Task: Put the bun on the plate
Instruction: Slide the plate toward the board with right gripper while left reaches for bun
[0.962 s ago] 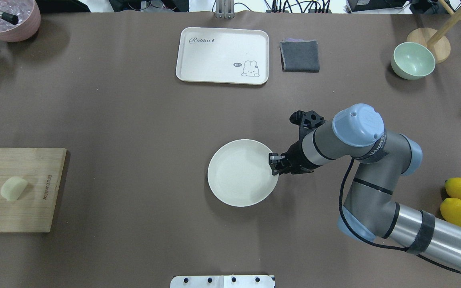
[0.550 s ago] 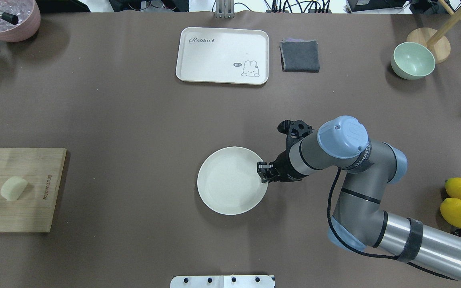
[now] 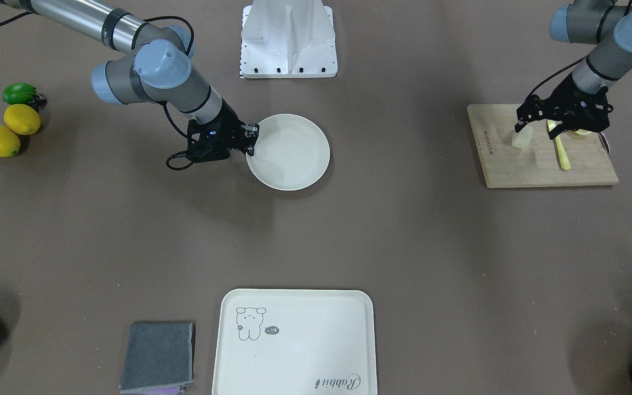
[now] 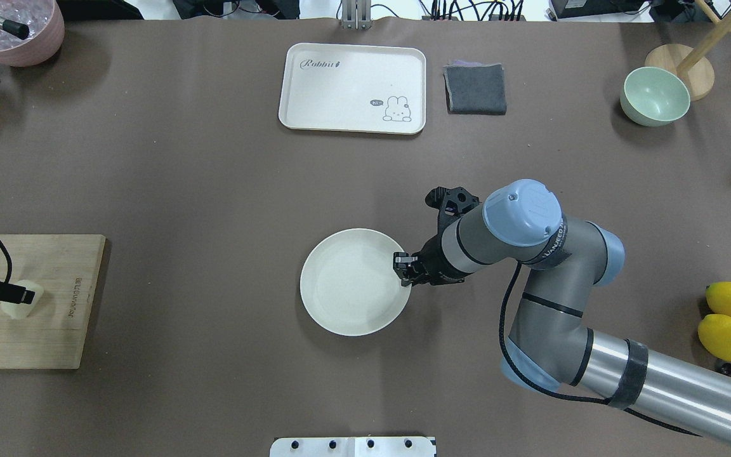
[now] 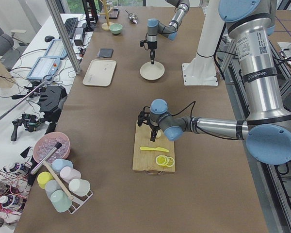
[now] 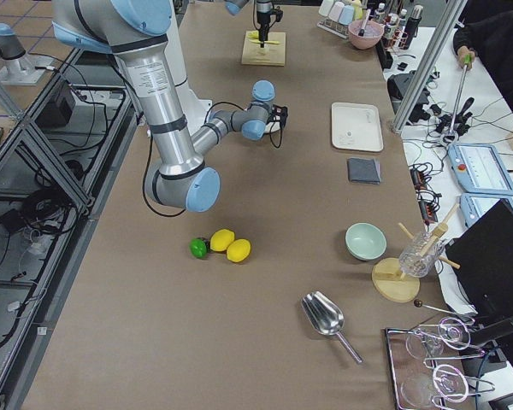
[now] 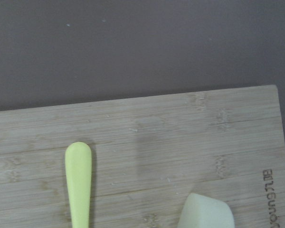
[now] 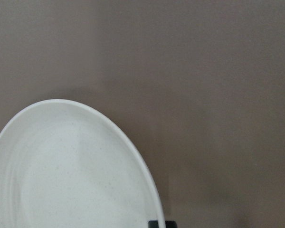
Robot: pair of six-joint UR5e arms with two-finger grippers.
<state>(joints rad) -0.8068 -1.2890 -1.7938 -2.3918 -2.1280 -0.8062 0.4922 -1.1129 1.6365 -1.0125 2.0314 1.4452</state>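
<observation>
The bun (image 4: 19, 299), a small pale block, lies on a wooden cutting board (image 4: 54, 330) at the table's left edge, and also shows in the front view (image 3: 520, 139) and the left wrist view (image 7: 205, 212). My left gripper (image 3: 536, 130) hovers open just above it, one finger (image 4: 10, 293) reaching over the bun. The plate (image 4: 346, 292), round and cream, is held just above mid-table with nothing on it. My right gripper (image 4: 401, 264) is shut on the plate's right rim (image 3: 251, 144). The right wrist view shows the plate (image 8: 61, 180) bare.
A yellow knife (image 3: 560, 151) lies on the board beside the bun. A cartoon-print tray (image 4: 354, 87) and a grey cloth (image 4: 475, 89) sit at the far side, a green bowl (image 4: 655, 96) far right. Lemons (image 4: 727, 320) lie near the right arm.
My right gripper has carried the plate leftward above the table. My left gripper has come in from the left edge over the board to the bun.
</observation>
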